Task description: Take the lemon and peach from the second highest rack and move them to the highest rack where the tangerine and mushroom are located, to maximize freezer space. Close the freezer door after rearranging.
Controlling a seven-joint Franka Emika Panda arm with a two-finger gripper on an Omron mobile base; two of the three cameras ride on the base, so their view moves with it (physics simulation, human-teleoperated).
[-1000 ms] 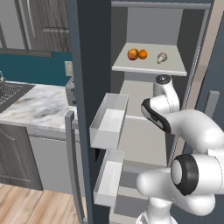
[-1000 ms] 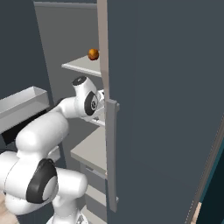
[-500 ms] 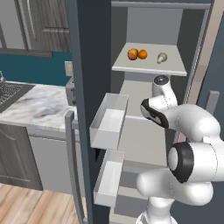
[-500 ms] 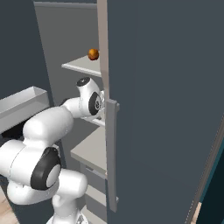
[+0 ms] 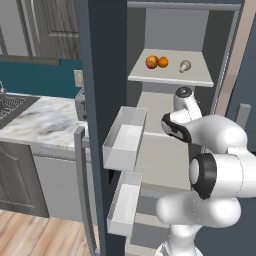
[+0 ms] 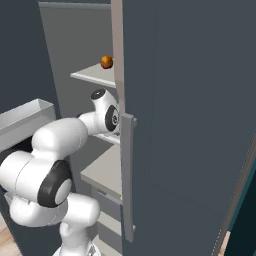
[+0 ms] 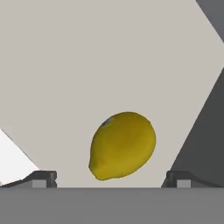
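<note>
The yellow lemon (image 7: 122, 145) lies on the pale floor of the second highest rack (image 7: 87, 65), just ahead of my gripper (image 7: 111, 179). The gripper is open, its fingertips (image 7: 43, 178) set wide on either side of the lemon without touching it. On the highest rack (image 5: 172, 77) two round orange fruits sit side by side: the redder left one looks like the peach (image 5: 151, 62), the right one the tangerine (image 5: 162, 62). The mushroom (image 5: 185, 65) stands to their right. One orange fruit (image 6: 106, 61) shows on that rack from the other side. My arm (image 5: 200, 130) reaches into the freezer.
The open freezer door (image 5: 102, 100) stands at the left with two white door bins (image 5: 125, 137) and a long handle (image 5: 82, 190). Another dark door (image 6: 190, 125) with its handle (image 6: 127, 175) stands close on the right. A marble counter (image 5: 40, 120) lies to the left.
My arm's elbow has swung a little toward the freezer. The fruits on the highest rack have not moved.
</note>
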